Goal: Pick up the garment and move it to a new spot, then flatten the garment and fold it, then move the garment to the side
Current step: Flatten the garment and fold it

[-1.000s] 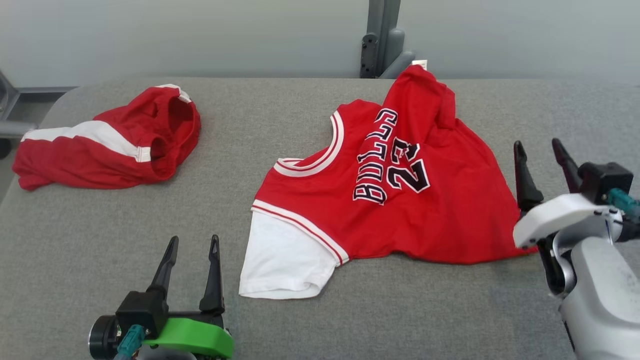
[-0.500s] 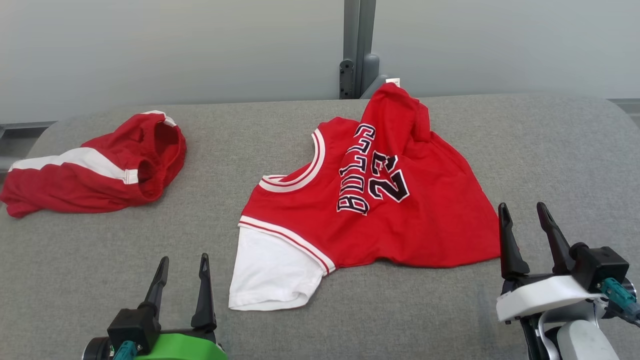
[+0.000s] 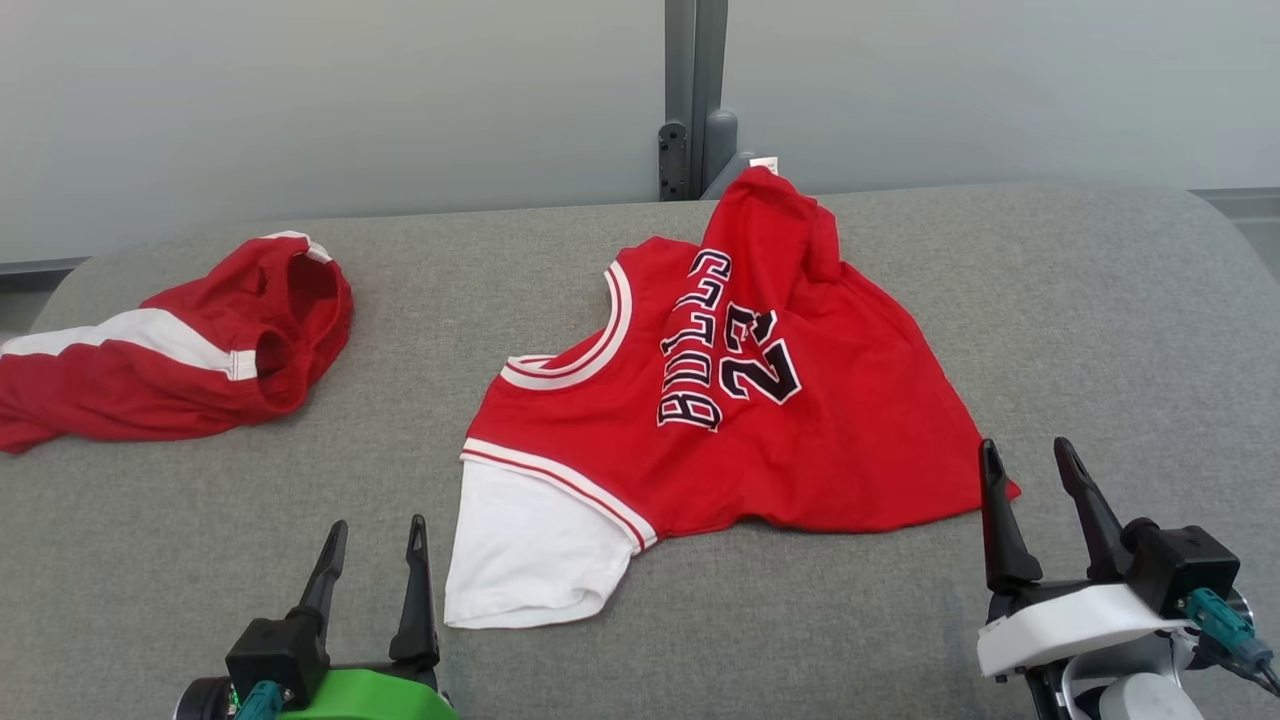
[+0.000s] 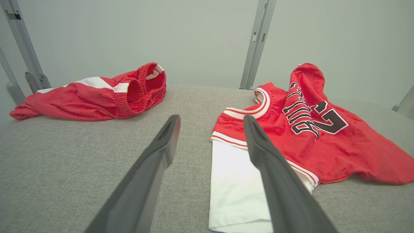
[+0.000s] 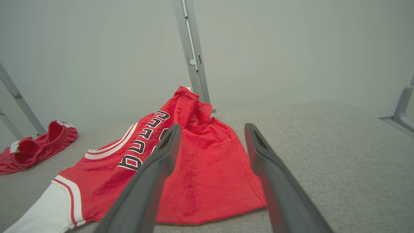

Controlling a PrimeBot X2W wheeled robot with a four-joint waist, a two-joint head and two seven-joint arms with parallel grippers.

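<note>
Grey surface (image 3: 1110, 320) open right of jersey (image 3: 800, 440) — shorts (image 3: 150, 380) at left, post (image 3: 690, 90) behind

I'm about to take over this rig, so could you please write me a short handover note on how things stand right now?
Left gripper: open, empty, just left of the white sleeve of the red jersey.
Right gripper: open, empty, at the jersey's right hem corner.
Jersey: middle of the grey table, print up, rumpled, far end bunched upward. Red shorts lie crumpled at the far left.
Done: nothing flattened or folded; can't tell whether the first move has been made.
Left: flatten, fold, move aside.
</note>
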